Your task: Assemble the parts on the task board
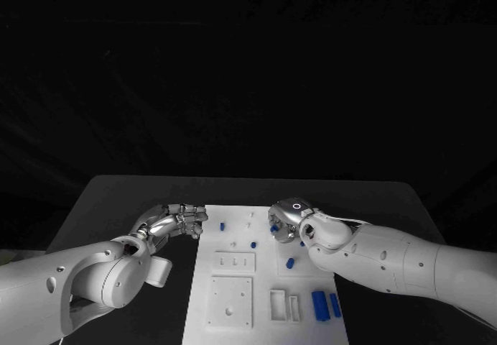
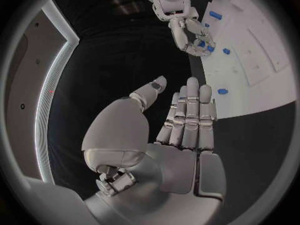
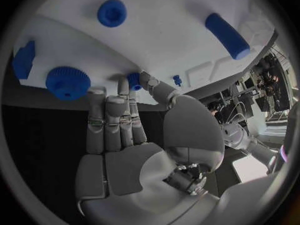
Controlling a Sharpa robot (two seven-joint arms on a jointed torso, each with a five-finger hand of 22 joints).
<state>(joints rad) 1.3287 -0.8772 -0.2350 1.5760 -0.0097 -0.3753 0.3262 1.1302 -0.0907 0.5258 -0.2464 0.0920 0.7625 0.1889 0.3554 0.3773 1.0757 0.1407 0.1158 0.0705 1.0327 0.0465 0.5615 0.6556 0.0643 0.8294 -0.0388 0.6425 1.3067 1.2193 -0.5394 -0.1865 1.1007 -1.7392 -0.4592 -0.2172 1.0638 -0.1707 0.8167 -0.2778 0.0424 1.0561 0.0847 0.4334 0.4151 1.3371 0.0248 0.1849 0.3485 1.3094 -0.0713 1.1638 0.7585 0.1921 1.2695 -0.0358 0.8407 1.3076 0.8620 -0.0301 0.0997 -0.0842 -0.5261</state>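
Right hand (image 3: 134, 135) fingers touching small blue part (image 3: 134, 80) on task board (image 3: 169, 40), left hand (image 2: 169, 135) spread, empty

White task board (image 1: 233, 287) carries scattered small blue parts (image 1: 320, 305).

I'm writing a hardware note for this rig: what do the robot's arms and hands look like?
Both arms are smooth white shells with rounded joint housings. Each ends in a silver metallic robot hand with segmented fingers: left robot hand, right robot hand. A small lit ring shows on the right one's back.
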